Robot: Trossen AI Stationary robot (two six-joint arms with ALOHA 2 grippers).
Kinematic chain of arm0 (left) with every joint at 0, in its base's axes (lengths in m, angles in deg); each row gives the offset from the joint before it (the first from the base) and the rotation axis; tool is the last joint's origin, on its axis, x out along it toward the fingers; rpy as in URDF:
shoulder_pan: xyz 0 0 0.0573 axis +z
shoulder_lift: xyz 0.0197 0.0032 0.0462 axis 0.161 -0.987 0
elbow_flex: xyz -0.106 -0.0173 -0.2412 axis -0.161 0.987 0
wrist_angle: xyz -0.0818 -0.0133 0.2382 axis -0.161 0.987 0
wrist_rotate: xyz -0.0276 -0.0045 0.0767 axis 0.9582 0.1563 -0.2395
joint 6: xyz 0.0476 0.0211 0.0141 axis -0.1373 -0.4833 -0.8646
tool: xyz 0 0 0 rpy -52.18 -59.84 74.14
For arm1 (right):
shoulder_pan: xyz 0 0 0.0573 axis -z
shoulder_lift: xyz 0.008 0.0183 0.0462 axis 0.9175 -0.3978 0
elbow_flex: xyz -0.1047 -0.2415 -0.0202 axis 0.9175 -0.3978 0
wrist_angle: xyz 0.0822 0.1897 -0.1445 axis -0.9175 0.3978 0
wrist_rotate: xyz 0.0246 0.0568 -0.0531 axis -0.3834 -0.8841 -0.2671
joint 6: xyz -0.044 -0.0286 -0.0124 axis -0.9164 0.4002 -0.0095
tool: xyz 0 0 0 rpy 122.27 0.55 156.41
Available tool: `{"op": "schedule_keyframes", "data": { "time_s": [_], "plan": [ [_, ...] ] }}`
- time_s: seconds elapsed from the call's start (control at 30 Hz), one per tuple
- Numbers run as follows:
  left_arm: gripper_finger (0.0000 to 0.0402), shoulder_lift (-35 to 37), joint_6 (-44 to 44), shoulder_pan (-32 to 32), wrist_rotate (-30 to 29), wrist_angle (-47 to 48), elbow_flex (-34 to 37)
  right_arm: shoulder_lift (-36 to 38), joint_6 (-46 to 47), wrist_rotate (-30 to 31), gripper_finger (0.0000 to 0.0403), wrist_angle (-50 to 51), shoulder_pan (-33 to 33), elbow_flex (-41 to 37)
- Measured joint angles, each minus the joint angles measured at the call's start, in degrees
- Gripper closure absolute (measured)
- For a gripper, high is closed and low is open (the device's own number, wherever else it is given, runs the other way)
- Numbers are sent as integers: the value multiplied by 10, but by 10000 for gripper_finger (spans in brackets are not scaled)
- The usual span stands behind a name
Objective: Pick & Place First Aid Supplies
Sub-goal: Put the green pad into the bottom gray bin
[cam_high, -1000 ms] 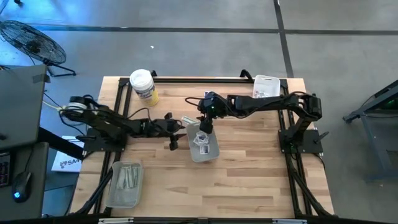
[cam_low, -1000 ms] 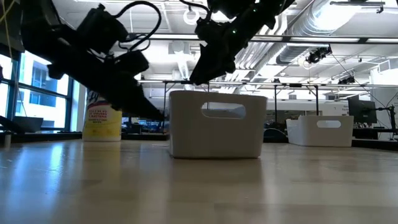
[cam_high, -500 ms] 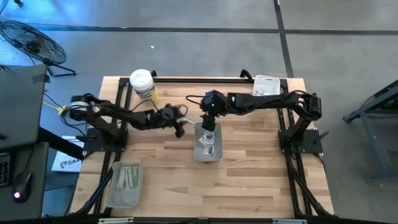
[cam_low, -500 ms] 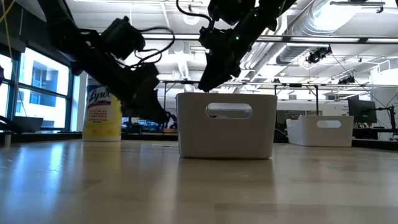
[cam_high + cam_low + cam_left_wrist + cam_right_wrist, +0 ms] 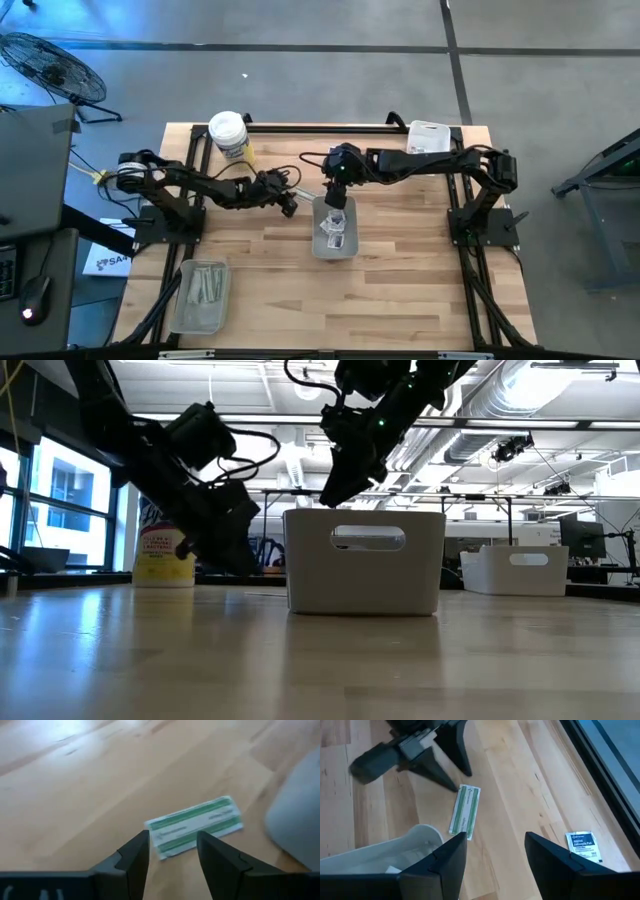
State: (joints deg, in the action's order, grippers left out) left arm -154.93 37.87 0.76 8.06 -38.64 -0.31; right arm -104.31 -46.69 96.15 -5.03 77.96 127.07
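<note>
A narrow green-striped strip packet [image 5: 195, 826] [image 5: 465, 809] lies flat on the wood beside the white tray [image 5: 318, 245] [image 5: 365, 575]. That tray holds squarish white packets [image 5: 333, 228]. My left gripper [image 5: 290, 203] [image 5: 172, 840] is open and low over the table, fingertips just short of the strip's near end. My right gripper [image 5: 336, 205] [image 5: 495, 840] hangs open above the tray's far end [image 5: 415, 837]. One white packet with blue print [image 5: 581, 843] lies on the table beyond the tray.
A clear tray with green strips [image 5: 200, 295] sits at the near left corner. Another tray [image 5: 428, 138] stands at the far right, and a white-lidded tub [image 5: 230, 135] [image 5: 165, 555] at the far left. Bare wood spreads across the near half of the table.
The left gripper has moved from the tray's left side toward the far edge and now sits low at the strip packet. The white tray has slid slightly right and turned from slanted to square with the table. The right gripper has shifted a little right with it.
</note>
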Motion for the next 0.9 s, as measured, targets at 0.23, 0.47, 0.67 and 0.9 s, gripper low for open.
{"op": "schedule_keyframes", "data": {
  "time_s": [0.23, 0.47, 0.67, 0.9],
  "plan": [
    [239, -67, -7, -7, 16, -88, -6, 0, 2, 2, 208, 0, 0, 0],
    [239, -105, -14, -7, -19, -20, -49, 0, 3, 2, 208, 0, 0, 0],
    [239, -71, -9, -7, -44, 99, -54, 0, 4, 2, 208, 2, 0, 0],
    [239, -9, -15, -8, -60, 275, -53, 0, 4, 2, 208, 5, 0, 0]
  ]
}}
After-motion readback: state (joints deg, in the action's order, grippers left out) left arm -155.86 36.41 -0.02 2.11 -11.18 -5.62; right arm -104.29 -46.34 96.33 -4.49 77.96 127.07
